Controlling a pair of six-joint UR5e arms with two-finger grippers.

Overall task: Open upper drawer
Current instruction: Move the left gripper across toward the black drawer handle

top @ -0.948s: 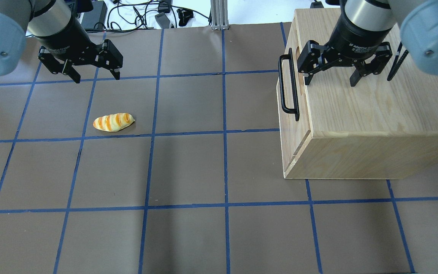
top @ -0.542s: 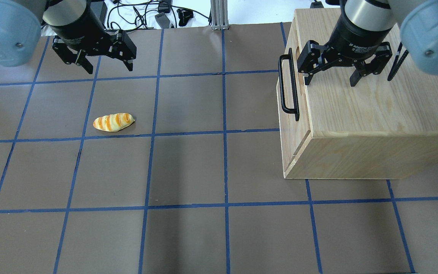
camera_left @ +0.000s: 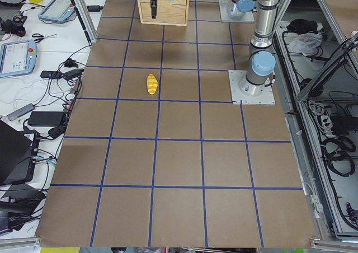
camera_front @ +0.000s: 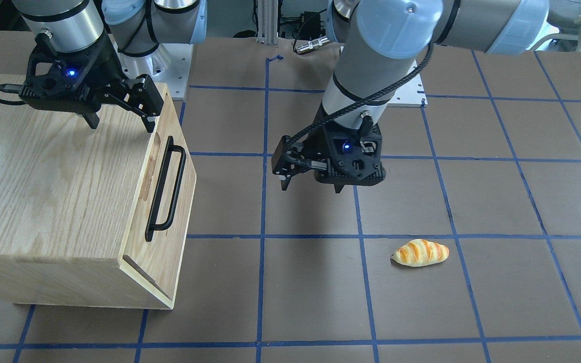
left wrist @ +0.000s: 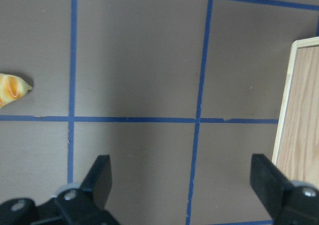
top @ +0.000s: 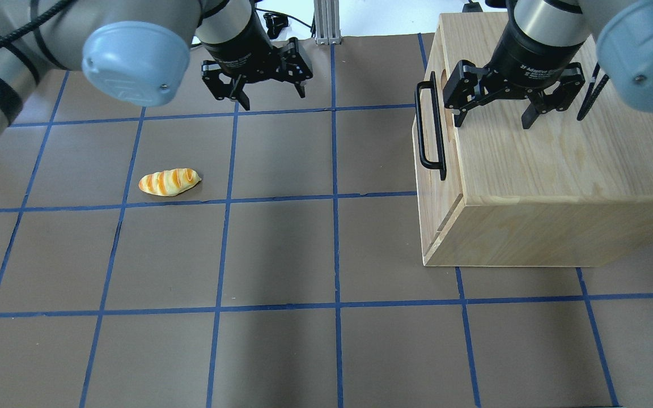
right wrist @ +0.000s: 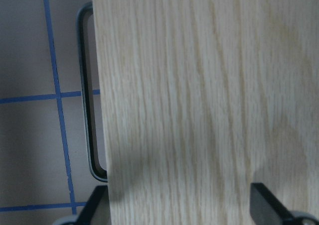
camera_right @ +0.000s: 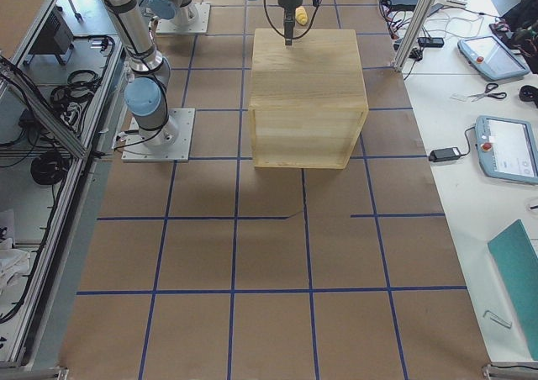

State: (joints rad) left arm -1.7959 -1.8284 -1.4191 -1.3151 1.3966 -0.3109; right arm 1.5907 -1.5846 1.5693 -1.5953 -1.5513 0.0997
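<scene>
Upper centre, the left gripper [top: 272, 97] hovers spread-fingered over the table [top: 281, 255]; upper right, the right gripper [top: 492, 122], likewise spread, hangs above the cabinet [top: 559, 164] holding the closed upper drawer [top: 429, 187].

L wrist cam: I get only the tip of the bread roll [left wrist: 12, 89], cut at 9 o'clock. The cabinet [left wrist: 301, 115] is a strip at 3 o'clock, and the left gripper [left wrist: 183, 182] body is cut at 6 o'clock.
R wrist cam: cabinet top hides the upper drawer [camera_front: 166, 186] front; its handle [right wrist: 85, 110] shows in part.
Ext. right: drawer front faces away from me; roll visible just past cabinet's far edge.
Ext. left: cabinet cut at 12 o'clock.
</scene>
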